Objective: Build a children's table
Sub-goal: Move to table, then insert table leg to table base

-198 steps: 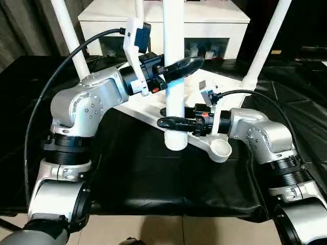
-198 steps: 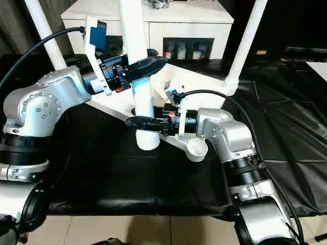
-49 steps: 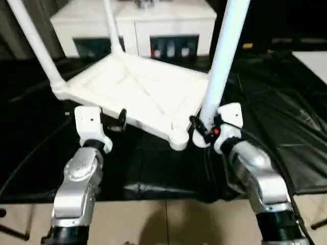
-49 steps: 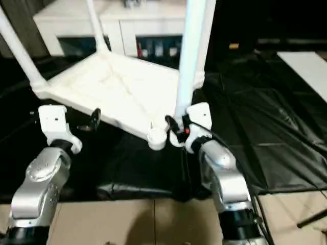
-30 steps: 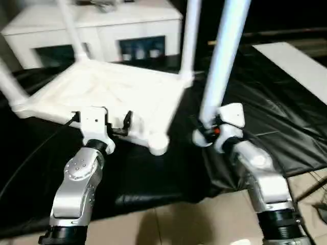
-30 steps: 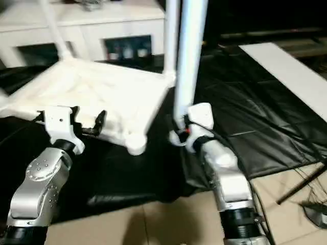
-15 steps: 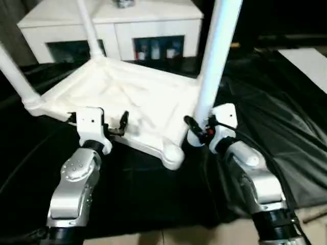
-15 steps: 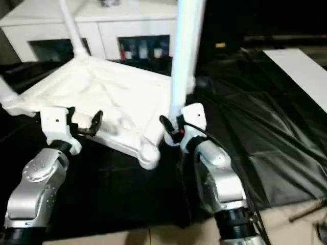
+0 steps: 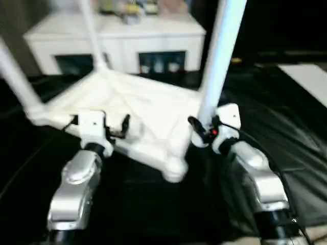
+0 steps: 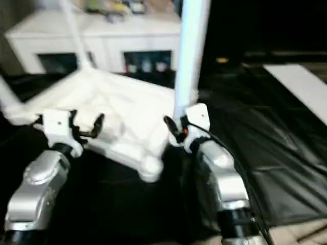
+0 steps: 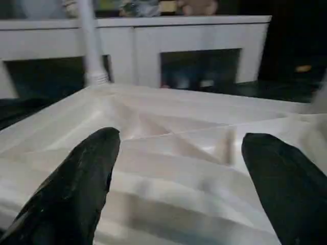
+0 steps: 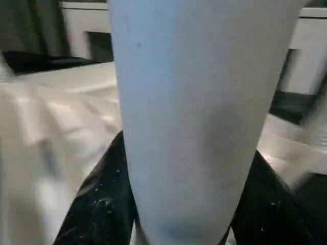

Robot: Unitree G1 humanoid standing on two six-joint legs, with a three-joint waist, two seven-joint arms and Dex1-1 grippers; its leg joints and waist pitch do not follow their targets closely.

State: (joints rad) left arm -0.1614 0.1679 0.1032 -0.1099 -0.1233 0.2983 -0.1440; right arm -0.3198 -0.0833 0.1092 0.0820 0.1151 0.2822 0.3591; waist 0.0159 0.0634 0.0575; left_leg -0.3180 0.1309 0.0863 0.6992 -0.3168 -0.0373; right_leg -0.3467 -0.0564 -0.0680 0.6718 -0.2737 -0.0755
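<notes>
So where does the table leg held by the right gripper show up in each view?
Left eye: leg right of centre, held by right gripper.
Right eye: centre.
Left wrist: not in it.
Right wrist: centre, between the fingers.
Shared landmark: white cabinet.

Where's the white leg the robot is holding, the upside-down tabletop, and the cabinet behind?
white leg [image 9: 220,56], left eye view, middle of its shaft
tabletop [image 9: 138,102], left eye view, ribbed underside
cabinet [image 9: 117,30], left eye view, top edge
</notes>
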